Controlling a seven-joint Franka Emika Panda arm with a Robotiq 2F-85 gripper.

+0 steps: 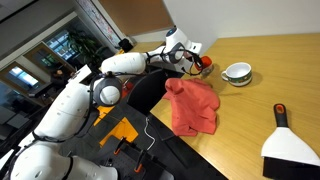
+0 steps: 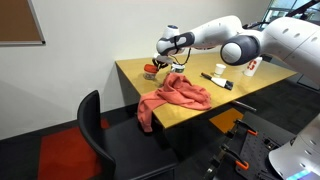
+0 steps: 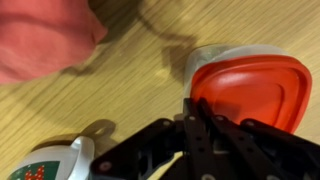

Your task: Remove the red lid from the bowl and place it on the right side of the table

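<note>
My gripper [image 3: 190, 105] is shut on the left edge of the square red lid [image 3: 250, 92], which sits on a clear container on the wooden table. In both exterior views the gripper [image 1: 196, 60] [image 2: 162, 60] and the lid [image 1: 206, 67] [image 2: 150, 70] are at the table's far corner. The white bowl [image 1: 237, 73] stands uncovered on the table, apart from the lid. It also shows at the lower left of the wrist view [image 3: 55, 162].
A crumpled pink cloth [image 1: 192, 106] [image 2: 172, 98] [image 3: 40, 35] lies near the table edge beside the gripper. A black-and-white brush [image 1: 286, 142] [image 2: 218, 78] and a white cup [image 2: 250, 67] stand further along the table. A black chair [image 2: 100, 130] stands by the table.
</note>
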